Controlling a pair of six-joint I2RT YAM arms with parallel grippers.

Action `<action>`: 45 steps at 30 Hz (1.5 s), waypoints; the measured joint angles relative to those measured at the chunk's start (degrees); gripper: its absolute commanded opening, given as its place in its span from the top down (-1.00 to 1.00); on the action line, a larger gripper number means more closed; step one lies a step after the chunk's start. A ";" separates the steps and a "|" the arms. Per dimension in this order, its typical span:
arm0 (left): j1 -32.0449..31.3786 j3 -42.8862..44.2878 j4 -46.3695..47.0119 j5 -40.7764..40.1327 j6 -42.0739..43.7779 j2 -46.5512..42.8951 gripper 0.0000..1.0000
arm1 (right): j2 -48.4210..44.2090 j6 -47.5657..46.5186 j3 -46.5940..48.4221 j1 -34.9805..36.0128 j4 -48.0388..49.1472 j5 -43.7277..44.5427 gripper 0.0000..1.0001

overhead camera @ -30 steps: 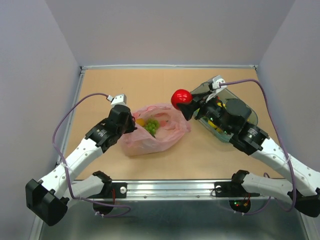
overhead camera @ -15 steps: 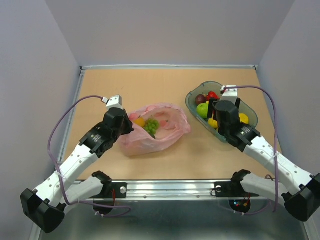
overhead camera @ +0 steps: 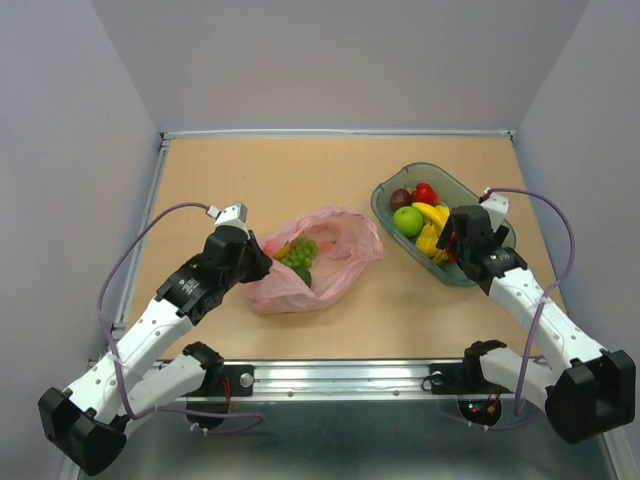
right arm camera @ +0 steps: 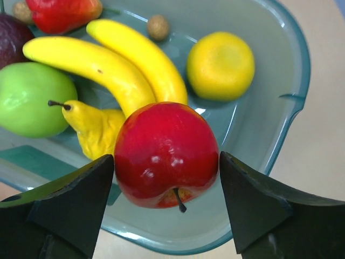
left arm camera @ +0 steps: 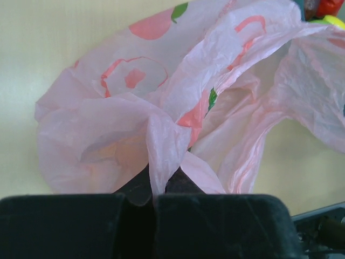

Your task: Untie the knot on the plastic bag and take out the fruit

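The pink plastic bag lies open mid-table, with green grapes and a small orange fruit showing inside. My left gripper is shut on a fold of the bag's left edge, the film pinched between its fingertips. My right gripper is opening to let go of a red apple, stem-down just above the near right part of the grey tray. In the top view the right wrist hides the apple. The knot is out of view.
The tray at the right holds a green apple, yellow bananas, a dark purple fruit, a red piece, a yellow pear and a yellow-orange round fruit. Walls enclose the table.
My right arm carried the red apple from above the bag's right side over to the tray and drew back to its near right end. The left gripper kept hold of the bag.
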 measured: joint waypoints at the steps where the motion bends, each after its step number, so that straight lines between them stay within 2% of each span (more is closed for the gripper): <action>1: 0.00 -0.63 0.09 0.61 -0.33 -0.09 1.00 | 0.20 0.57 0.00 0.00 -0.63 -0.76 -0.88; 3: 0.00 -3.06 0.59 2.84 -1.68 -0.33 1.00 | 0.17 1.44 0.00 0.00 -1.53 -1.92 -0.99; 8: 0.00 -8.41 1.40 7.87 -4.26 0.33 1.00 | -2.86 1.14 0.24 0.00 -3.21 -4.00 -1.00; 12: 0.00 -8.72 2.40 8.79 -4.81 1.53 1.00 | -5.49 -1.97 3.45 0.00 -4.74 -6.43 -1.00; 18: 0.00 -8.20 3.50 7.04 -4.81 1.90 1.00 | -6.51 -8.15 12.52 0.00 -4.46 -22.21 -0.96; 23: 0.00 -6.29 4.13 4.96 -4.61 2.84 1.00 | -4.42 -9.68 18.51 0.42 -3.13 -35.58 -0.92; 26: 0.00 -6.12 4.70 4.28 -4.55 3.91 1.00 | -2.93 -9.44 20.00 1.95 -2.34 -40.17 -0.91; 31: 0.00 -6.10 4.83 3.96 -4.55 4.76 1.00 | 1.86 -8.92 23.63 11.06 -1.18 -43.56 -0.87; 37: 0.00 -6.10 5.01 3.39 -4.55 5.38 1.00 | 9.94 -7.10 26.73 27.43 1.88 -41.29 -0.83; 41: 0.00 -6.12 5.42 2.75 -4.50 6.03 1.00 | 15.21 -5.57 26.93 34.18 4.28 -39.67 -0.81; 45: 0.00 -6.10 5.55 2.34 -4.48 6.51 1.00 | 20.22 -3.80 26.49 38.21 7.08 -39.54 -0.67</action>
